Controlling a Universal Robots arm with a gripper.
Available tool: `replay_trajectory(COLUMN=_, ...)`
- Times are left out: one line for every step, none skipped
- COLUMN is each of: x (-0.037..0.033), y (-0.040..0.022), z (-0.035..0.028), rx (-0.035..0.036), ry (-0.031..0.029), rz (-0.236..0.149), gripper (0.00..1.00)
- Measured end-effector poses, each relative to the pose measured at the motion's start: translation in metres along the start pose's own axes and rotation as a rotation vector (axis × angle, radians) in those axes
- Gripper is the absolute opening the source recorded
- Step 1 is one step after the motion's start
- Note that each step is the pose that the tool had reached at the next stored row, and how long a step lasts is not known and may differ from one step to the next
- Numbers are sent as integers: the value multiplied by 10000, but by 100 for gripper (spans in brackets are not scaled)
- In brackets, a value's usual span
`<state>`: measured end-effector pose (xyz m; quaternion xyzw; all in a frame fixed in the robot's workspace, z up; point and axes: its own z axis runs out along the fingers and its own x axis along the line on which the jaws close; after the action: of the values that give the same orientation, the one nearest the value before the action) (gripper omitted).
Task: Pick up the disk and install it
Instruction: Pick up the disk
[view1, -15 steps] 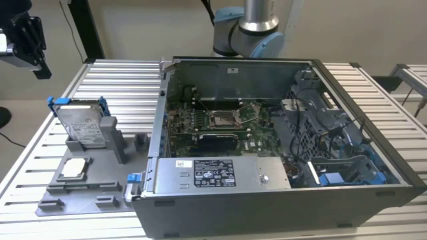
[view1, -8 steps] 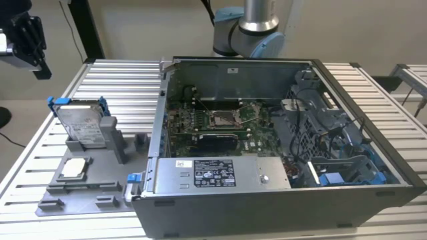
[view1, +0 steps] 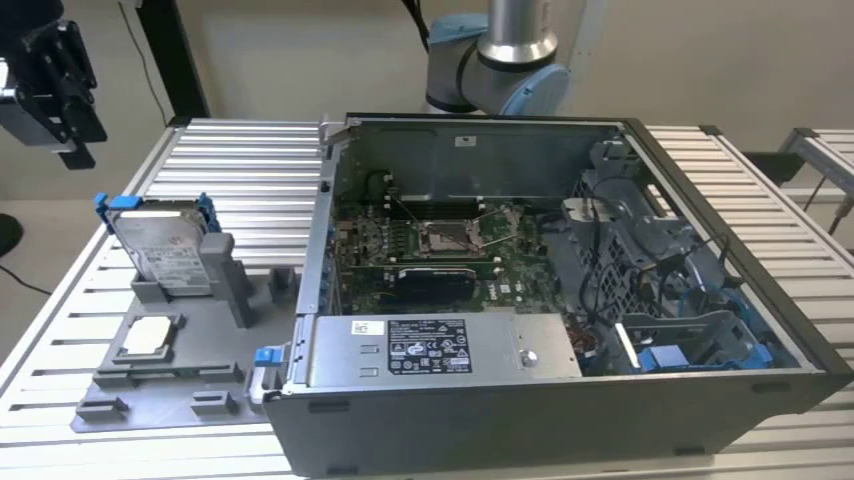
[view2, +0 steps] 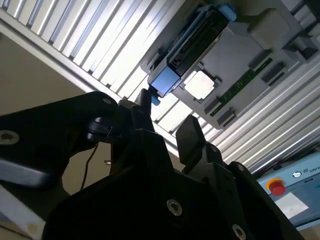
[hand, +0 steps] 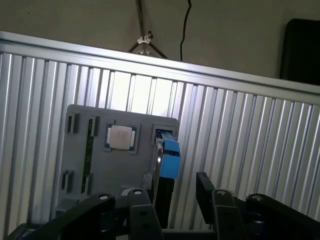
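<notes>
Black two-fingered tool (view1: 54, 85) released, high above the upright silver-grey metal disk (view1: 163, 245)

The tool hangs empty with its jaws spread, well clear of the ribbed aluminium desk (view1: 227, 150). The disk, white-labelled and framed by a blue plastic carrier, stands on edge in a grey plastic holder (view1: 174, 385) (a small square silvery chip (view1: 147, 336) lies flat just beside it). This is at the exterior view's left of the open grey computer case (view1: 534, 400). In the first wrist view the carrier's blue end (hand: 170, 162) lines up between the fingers (hand: 210, 197), untouched.
</notes>
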<state>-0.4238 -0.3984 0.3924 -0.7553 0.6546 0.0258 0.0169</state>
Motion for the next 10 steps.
replay_trajectory(x=0, y=0, z=0, rx=0, ry=0, rz=-1, gripper=100)
replay_trajectory(x=0, y=0, z=0, rx=0, ry=0, rz=-1, gripper=100)
replay_trajectory(x=0, y=0, z=1, rx=-1, ry=2, rz=0, gripper=100)
replay_trajectory(x=1, y=-1, z=8, rx=4, ry=4, rz=29, gripper=100)
replay_trajectory(x=2, y=-1, z=17, rx=10, ry=4, rz=144, gripper=100)
replay_trajectory(x=2, y=-1, z=29, rx=18, ry=4, rz=279, gripper=100)
replay_trajectory(x=3, y=-1, z=45, rx=25, ry=3, rz=414, gripper=100)
replay_trajectory(x=4, y=-1, z=62, rx=35, ry=2, rz=552, gripper=100)
replay_trajectory(x=5, y=-2, z=81, rx=44, ry=1, rz=685, gripper=100)
replay_trajectory(x=6, y=-5, z=99, rx=49, ry=0, rz=778, gripper=100)
